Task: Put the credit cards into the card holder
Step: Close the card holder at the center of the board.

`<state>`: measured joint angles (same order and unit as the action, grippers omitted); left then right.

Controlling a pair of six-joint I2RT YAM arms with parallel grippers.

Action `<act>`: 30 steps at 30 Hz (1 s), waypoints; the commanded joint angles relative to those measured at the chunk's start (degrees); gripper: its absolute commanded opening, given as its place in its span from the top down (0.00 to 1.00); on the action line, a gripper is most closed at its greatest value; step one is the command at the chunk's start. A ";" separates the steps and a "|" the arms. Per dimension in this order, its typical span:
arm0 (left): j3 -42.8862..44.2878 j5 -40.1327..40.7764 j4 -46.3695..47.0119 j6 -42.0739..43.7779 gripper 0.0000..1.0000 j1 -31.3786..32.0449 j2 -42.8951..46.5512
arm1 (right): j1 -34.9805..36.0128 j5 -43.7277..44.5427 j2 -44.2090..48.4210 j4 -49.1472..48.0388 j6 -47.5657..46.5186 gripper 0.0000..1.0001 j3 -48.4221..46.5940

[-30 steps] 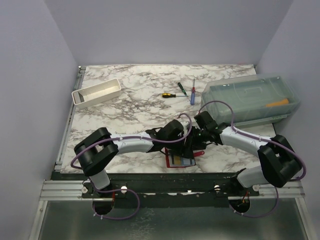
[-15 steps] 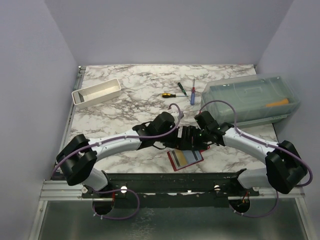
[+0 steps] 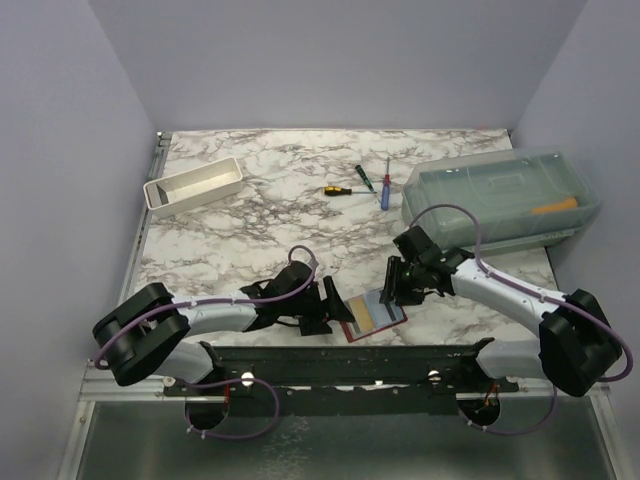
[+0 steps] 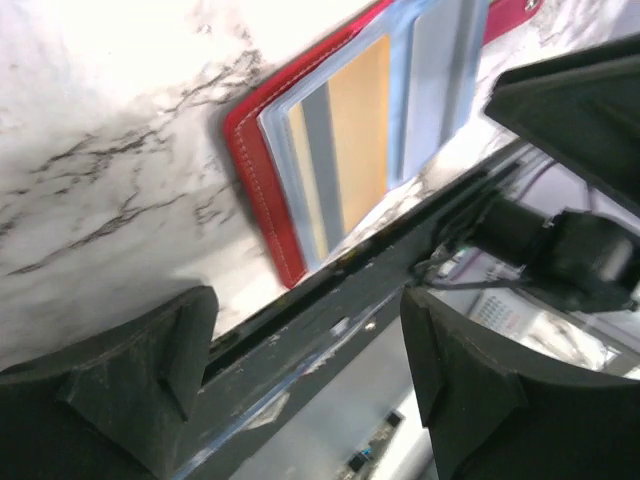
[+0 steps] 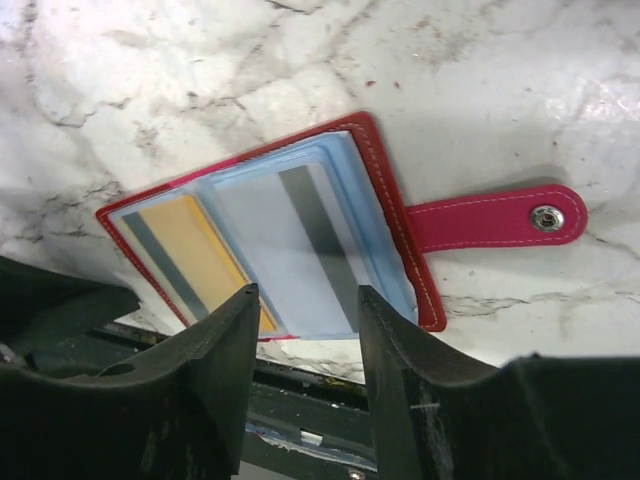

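The dark-red card holder [image 3: 372, 316] lies open and flat by the table's front edge, its snap strap [image 5: 500, 220] stretched out to one side. A tan credit card [image 5: 185, 255] and a blue credit card [image 5: 290, 262] lie in its clear sleeves, each showing a grey stripe. In the left wrist view the holder [image 4: 262, 175] shows the tan card [image 4: 358, 130] beside the blue one [image 4: 440, 75]. My left gripper [image 3: 330, 305] hovers just left of the holder, open and empty [image 4: 310, 370]. My right gripper [image 3: 393, 285] hangs over the holder's right end, open, with nothing between its fingers [image 5: 305, 345].
A white tray [image 3: 193, 185] stands at the back left. A clear plastic box [image 3: 503, 195] sits at the back right. Three screwdrivers [image 3: 337, 189] [image 3: 366, 178] [image 3: 385, 185] lie between them. The dark front rail [image 3: 350, 355] runs right below the holder.
The left arm has pulled back to the left and toward the near edge. The right gripper has backed off to the right. The open holder now lies uncovered.
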<state>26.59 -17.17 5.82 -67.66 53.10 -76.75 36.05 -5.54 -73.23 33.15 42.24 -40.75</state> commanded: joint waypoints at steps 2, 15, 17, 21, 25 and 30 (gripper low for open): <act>-3.17 5.42 14.15 -12.00 0.17 0.89 -2.88 | 0.07 2.48 -2.90 -2.00 1.47 0.55 3.22; -2.82 10.65 27.40 -8.07 0.18 2.70 -5.70 | 0.73 -4.95 -5.10 -11.54 2.71 0.58 7.60; -2.78 11.21 27.93 -6.80 0.18 2.80 -2.96 | 0.92 -5.61 -5.24 -12.03 3.24 0.58 7.22; -2.13 11.24 28.14 -5.56 0.20 2.88 0.80 | 1.40 -5.85 -5.33 -12.32 3.93 0.58 6.15; -1.12 11.10 28.32 -5.04 0.20 3.02 1.46 | 2.19 -6.15 -6.17 -12.29 4.45 0.57 4.63; 2.46 8.75 30.64 -3.94 0.19 3.08 -5.01 | 2.31 -3.47 -6.50 -7.33 5.56 0.56 2.08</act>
<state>25.39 -7.49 31.79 -73.21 55.66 -76.69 37.67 -11.05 -78.26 22.50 45.78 -37.01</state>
